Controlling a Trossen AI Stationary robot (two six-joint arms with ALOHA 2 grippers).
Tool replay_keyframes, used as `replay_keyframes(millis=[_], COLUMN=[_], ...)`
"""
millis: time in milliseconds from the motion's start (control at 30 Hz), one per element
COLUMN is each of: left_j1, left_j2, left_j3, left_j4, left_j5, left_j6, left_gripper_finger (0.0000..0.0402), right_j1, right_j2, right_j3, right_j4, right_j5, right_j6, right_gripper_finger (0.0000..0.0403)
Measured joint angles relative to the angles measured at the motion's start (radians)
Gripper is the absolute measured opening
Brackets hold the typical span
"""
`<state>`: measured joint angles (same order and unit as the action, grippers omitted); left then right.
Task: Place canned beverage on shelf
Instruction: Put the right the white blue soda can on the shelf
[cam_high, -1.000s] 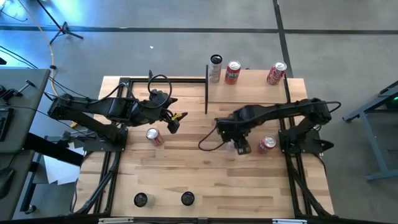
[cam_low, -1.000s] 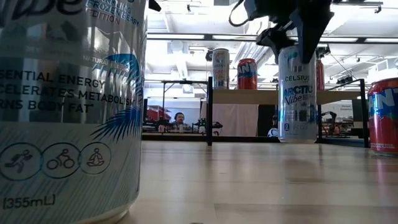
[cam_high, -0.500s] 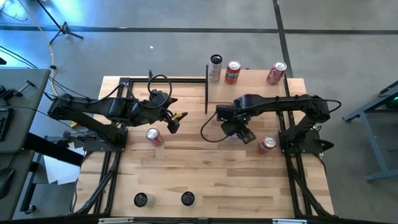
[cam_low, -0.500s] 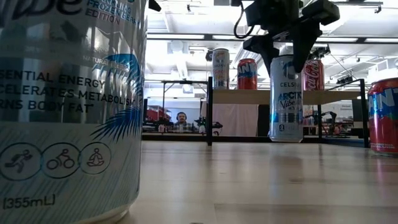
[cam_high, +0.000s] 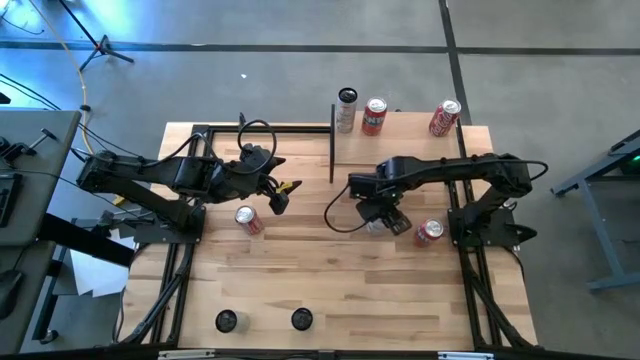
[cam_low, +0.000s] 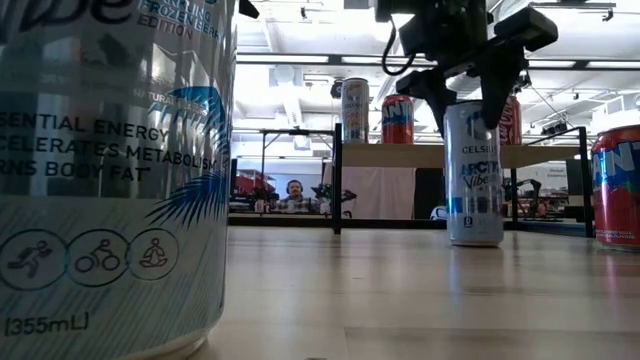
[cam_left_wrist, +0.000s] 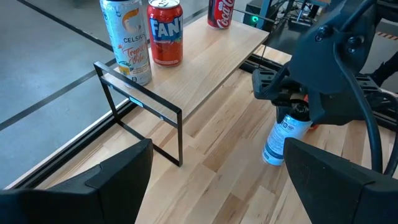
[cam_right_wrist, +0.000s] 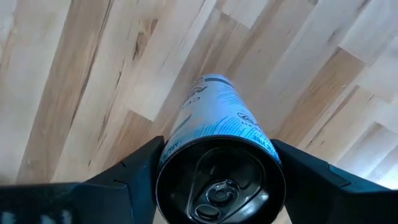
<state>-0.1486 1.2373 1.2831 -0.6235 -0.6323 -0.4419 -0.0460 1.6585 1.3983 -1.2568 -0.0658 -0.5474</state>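
Note:
A tall silver and blue canned beverage (cam_low: 475, 175) stands upright under my right gripper (cam_high: 380, 213), which is shut on its top, mid-table right of centre; its base is at or just above the tabletop. The shelf (cam_high: 405, 142), a pale board on black uprights, stands at the far right and carries a silver can (cam_high: 346, 110) and two red cans (cam_high: 374, 116) (cam_high: 445, 118). My left gripper (cam_high: 282, 195) hangs open over the table's left half, holding nothing, and looks toward the shelf (cam_left_wrist: 211, 59) and the held can (cam_left_wrist: 283, 134). My right gripper pinches the can's top end (cam_right_wrist: 217, 152) between its two fingers (cam_right_wrist: 134, 180), one on either side of the rim. The fingers come from above and point down. The can hangs upright below them; I cannot tell whether its base touches the table.
A red can (cam_high: 248, 220) lies below my left gripper. Another red can (cam_high: 430, 232) stands just right of the held one. Two dark-topped cans (cam_high: 226, 320) (cam_high: 301, 318) stand at the near edge. Bare shelf board (cam_high: 408, 128) shows between the red cans.
My right gripper has carried the can a little toward the table's far edge and rolled about its downward axis, turning the can with it. The can stays upright and has sunk lower toward the tabletop.

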Motion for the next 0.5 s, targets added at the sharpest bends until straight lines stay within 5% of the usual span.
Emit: replay_keyframes(millis=[500], left_j1=[0.0], left_j2=[0.0], left_j3=[0.0], left_j4=[0.0], left_j5=[0.0], left_j6=[0.0], left_gripper_finger=[0.0337], right_j1=[0.0], right_j2=[0.005], right_j3=[-0.005], right_j4=[-0.002], right_j5=[0.055], right_j6=[0.195], right_gripper_finger=[0.0317])
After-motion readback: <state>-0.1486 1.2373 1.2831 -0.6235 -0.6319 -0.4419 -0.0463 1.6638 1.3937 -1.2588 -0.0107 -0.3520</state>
